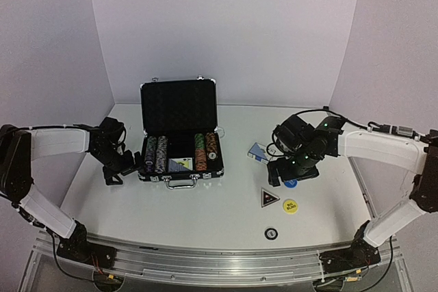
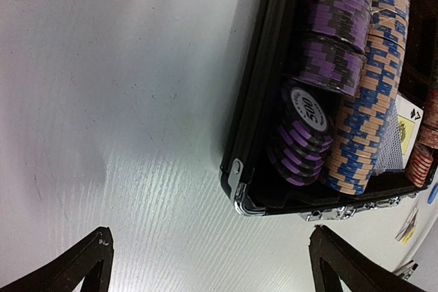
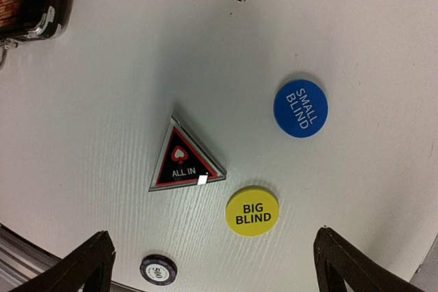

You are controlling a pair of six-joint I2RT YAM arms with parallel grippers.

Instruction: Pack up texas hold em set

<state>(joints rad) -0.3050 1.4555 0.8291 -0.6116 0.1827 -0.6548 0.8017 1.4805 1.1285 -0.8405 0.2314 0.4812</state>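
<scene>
The white table (image 1: 226,220) filled the lower half of the overhead view. The left arm (image 1: 58,140) came in from the left edge. It was bent at the elbow, with its forearm level and reaching toward the centre. The right arm (image 1: 383,148) mirrored it from the right edge, with its wrist tipped down at the table.

The case (image 1: 179,100) sat at the centre, its long axis running left to right across the frame. Its lid stood upright on the far side and its handle (image 1: 180,184) faced the bottom edge. Rows of chips (image 1: 156,154) lay inside, each row running from top to bottom of the frame.

The left gripper (image 1: 120,169) was just beside the left end of the case. Its jaws were spread wide with nothing between them. In the left wrist view its fingertips (image 2: 89,264) sat in the lower corners over bare table.

The right gripper (image 1: 291,172) was right of centre, also wide open and holding nothing.

A deck of cards (image 1: 258,152) lay on the table between the case and the right gripper. The triangular marker (image 3: 183,158) was at the centre of the right wrist view, tip toward the upper left. The blue button (image 3: 300,108) lay to its upper right and the yellow button (image 3: 252,211) to its lower right. A loose chip (image 3: 158,269) sat at the bottom edge.
</scene>
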